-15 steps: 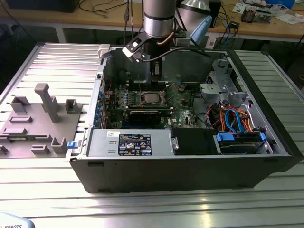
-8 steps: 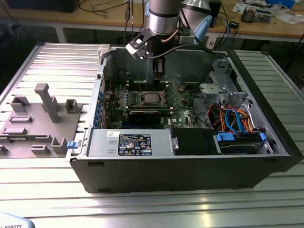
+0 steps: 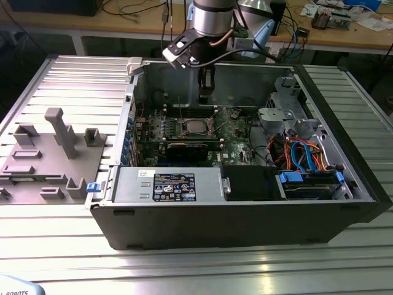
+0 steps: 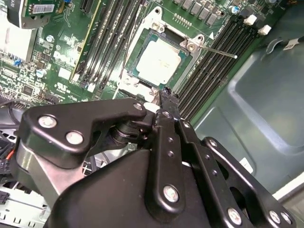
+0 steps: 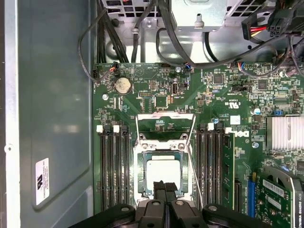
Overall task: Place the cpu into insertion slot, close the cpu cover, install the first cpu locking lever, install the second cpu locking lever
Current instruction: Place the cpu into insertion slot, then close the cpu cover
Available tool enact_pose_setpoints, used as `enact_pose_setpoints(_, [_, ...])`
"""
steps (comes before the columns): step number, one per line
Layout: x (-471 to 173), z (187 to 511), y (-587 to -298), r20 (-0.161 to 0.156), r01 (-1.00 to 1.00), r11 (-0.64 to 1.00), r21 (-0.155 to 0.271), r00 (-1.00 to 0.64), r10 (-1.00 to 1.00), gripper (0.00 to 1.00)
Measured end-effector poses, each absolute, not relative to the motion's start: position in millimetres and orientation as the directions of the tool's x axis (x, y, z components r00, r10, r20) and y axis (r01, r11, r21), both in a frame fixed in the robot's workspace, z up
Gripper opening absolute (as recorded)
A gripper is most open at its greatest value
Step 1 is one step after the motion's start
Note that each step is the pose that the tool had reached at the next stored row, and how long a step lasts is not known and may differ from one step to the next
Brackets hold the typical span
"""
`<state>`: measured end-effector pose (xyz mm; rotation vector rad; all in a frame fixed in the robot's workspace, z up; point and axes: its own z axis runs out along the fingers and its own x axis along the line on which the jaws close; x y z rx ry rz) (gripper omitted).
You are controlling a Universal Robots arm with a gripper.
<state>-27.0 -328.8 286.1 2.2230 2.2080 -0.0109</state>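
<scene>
The cpu [image 5: 163,172] lies flat in the insertion slot [image 5: 140,171], silver-grey top up; the second wrist view shows it [image 4: 159,59] square inside the slot's dark frame. The cpu cover [image 5: 164,115] is not down over it: in the first wrist view it is raised off the slot on the side away from me, and green board shows through its square opening. A thin locking lever [image 4: 218,51] juts out from one corner of the slot and crosses above the black memory slots [image 4: 209,61]. My fingers [image 5: 161,189] are pressed together with nothing between them, and their tips hang over the near edge of the cpu; I cannot tell whether they touch it. In the second wrist view the same closed tips [image 4: 167,111] sit just beside the slot's rim. More memory slots [image 5: 114,166] flank the slot on both sides, a coin battery [image 5: 123,85] sits beyond the raised cover, and a finned heatsink [image 5: 285,133] lies further off. In the exterior view my fingers [image 3: 207,83] reach down into the open computer case [image 3: 215,215], above the cpu [image 3: 195,127]. The case lies on its side on a ribbed metal surface [image 3: 184,264], with a grey fixture tray [image 3: 55,153] at the exterior view's left.
</scene>
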Motion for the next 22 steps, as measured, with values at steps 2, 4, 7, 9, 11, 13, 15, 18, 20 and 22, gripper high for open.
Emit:
enact_pose_setpoints(2, [-27,287,-329,-0.011,1.000,-0.007,0.001,0.007,1.000,0.11])
enact_pose_setpoints(4, [-27,287,-329,-0.010,1.000,-0.007,0.001,0.007,1.000,0.11])
enact_pose_setpoints(7, [-27,287,-329,-0.011,1.000,-0.007,0.001,0.007,1.000,0.11])
enact_pose_setpoints(9, [-27,287,-329,-0.011,1.000,-0.007,0.001,0.007,1.000,0.11])
enact_pose_setpoints(11, [-27,287,-329,-0.011,1.000,-0.007,0.001,0.007,1.000,0.11])
enact_pose_setpoints(13, [-23,287,-329,-0.011,1.000,-0.007,0.001,0.007,1.000,0.11])
enact_pose_setpoints(15, [-18,287,-329,-0.011,1.000,-0.007,0.000,0.007,1.000,0.11])
enact_pose_setpoints(18, [-14,287,-329,-0.011,1.000,-0.007,0.000,0.007,1.000,0.11])
enact_pose_setpoints(20, [-13,287,-329,-0.011,1.000,-0.007,0.000,0.007,1.000,0.11])
enact_pose_setpoints(22, [-11,287,-329,-0.011,1.000,-0.007,0.000,0.007,1.000,0.11])
